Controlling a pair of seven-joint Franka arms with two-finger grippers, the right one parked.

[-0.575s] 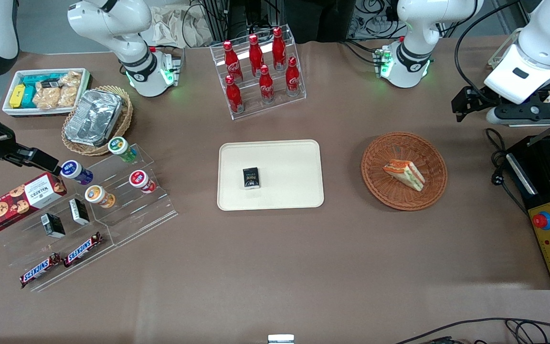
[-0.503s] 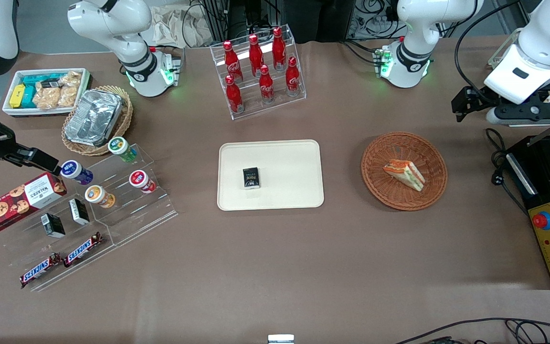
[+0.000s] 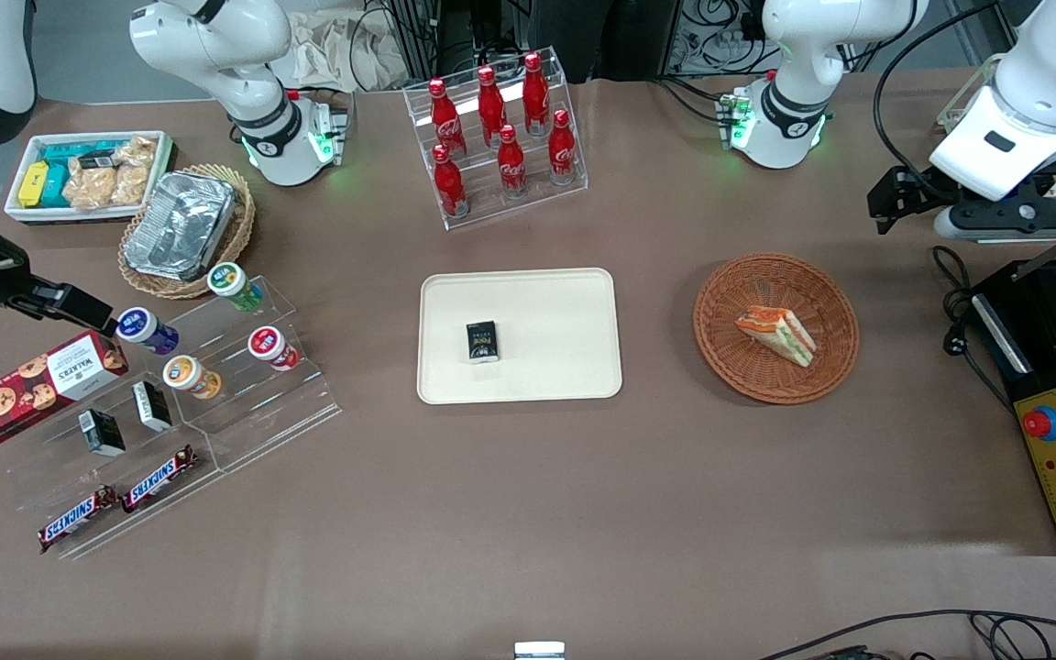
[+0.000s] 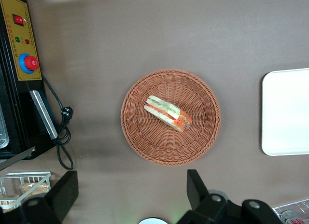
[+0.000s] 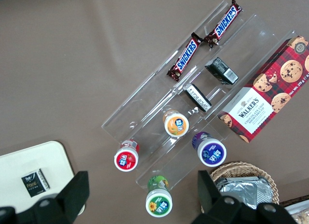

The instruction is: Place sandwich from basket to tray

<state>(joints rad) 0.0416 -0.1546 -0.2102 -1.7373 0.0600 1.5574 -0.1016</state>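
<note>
The sandwich (image 3: 775,335) (image 4: 167,113), a white-bread wedge with orange-red and green layers, lies in the round reddish-brown wicker basket (image 3: 720,357) (image 4: 145,147). The cream tray (image 3: 565,312) (image 4: 285,113) lies flat beside the basket, toward the parked arm's end, with a small black box (image 3: 482,341) on it. My gripper (image 3: 986,218) (image 4: 130,190) hangs well above the table, farther from the front camera than the basket and toward the working arm's end. Its fingers (image 4: 195,188) are spread wide and hold nothing.
A black control box with a red button (image 3: 1055,458) (image 4: 24,40) and a cable (image 3: 954,321) sit beside the basket at the working arm's end. A rack of red bottles (image 3: 500,128) stands farther back than the tray. Acrylic snack shelves (image 3: 216,394) lie toward the parked arm's end.
</note>
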